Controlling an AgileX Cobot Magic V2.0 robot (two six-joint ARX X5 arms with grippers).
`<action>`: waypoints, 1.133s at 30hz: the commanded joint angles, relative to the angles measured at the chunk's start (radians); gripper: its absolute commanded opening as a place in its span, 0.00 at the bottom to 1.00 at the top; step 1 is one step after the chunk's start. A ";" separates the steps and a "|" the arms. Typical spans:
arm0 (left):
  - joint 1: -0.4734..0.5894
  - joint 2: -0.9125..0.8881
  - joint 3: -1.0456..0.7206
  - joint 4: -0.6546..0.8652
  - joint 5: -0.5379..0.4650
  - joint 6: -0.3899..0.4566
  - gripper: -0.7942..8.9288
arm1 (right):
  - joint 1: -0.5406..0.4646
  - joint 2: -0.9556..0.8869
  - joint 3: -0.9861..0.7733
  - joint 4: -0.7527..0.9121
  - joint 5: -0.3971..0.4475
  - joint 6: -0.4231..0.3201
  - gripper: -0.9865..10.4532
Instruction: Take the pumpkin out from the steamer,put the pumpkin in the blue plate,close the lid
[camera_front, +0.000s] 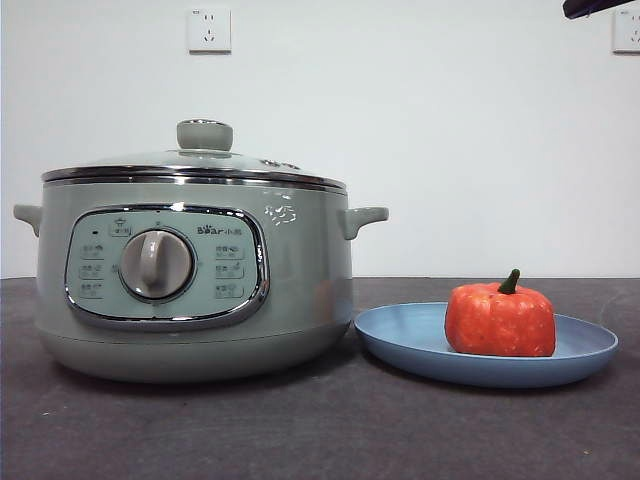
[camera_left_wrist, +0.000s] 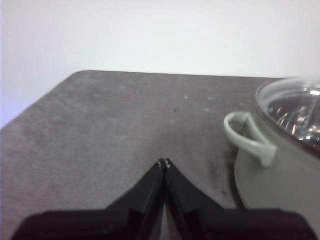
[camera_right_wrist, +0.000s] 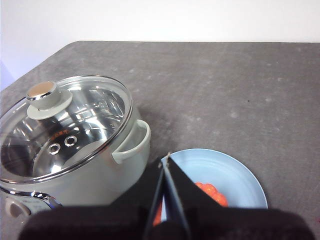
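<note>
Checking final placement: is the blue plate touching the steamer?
Cannot tell. In the front view the blue plate rim meets the steamer base outline with no visible gap, but overlap in depth could cause that. The right wrist view hides that spot behind the gripper.

The lid (camera_right_wrist: 65, 122) is seated on the steamer (camera_right_wrist: 107, 172), knob at about twelve o'clock. The right gripper (camera_right_wrist: 167, 159), fingers (camera_right_wrist: 177, 182) pressed together, is seen above the blue plate (camera_right_wrist: 240, 180), where the pumpkin (camera_right_wrist: 212, 194) is partly hidden, on the grey counter (camera_right_wrist: 225, 85).
</note>
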 joint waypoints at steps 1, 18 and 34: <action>0.020 -0.005 -0.055 0.056 0.042 0.004 0.08 | 0.000 -0.002 -0.009 0.006 0.003 0.009 0.07; 0.052 -0.004 -0.101 0.020 0.129 0.005 0.08 | 0.000 -0.002 -0.009 0.006 0.003 0.009 0.07; 0.052 -0.003 -0.101 0.020 0.129 0.005 0.08 | 0.000 -0.002 -0.009 0.006 0.003 0.009 0.07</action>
